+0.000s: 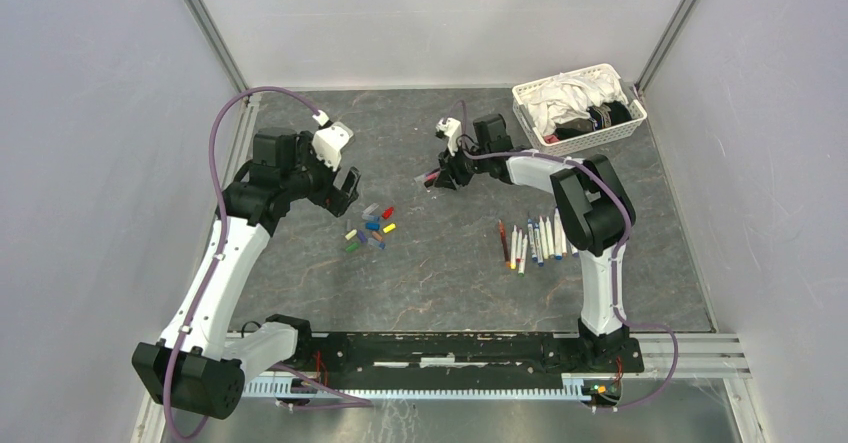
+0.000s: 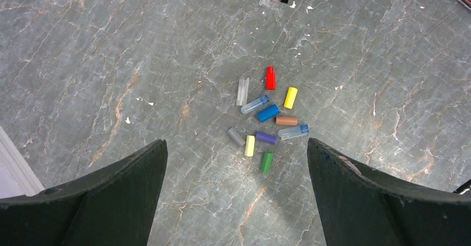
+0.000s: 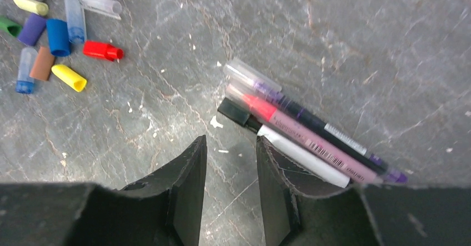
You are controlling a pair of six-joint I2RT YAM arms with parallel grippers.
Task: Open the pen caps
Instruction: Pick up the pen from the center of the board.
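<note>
Several loose pen caps (image 2: 266,121) in blue, red, yellow, green, purple, brown, grey and clear lie in a small cluster on the table (image 1: 372,228), also seen in the right wrist view (image 3: 53,35). My left gripper (image 2: 237,141) hangs wide open well above the table, behind and to the left of this cluster (image 1: 345,188), holding nothing. Three capped pens (image 3: 300,126) lie side by side on the table: purple, pink and white. My right gripper (image 3: 231,139) stands at their front right side, jaws a little apart with only bare table between. Its right finger hides part of the white barrel.
A row of several pens (image 1: 535,241) lies on the right side of the table. A white lattice basket (image 1: 600,135) with cloths stands at the back right corner. Grey walls close in the table on three sides.
</note>
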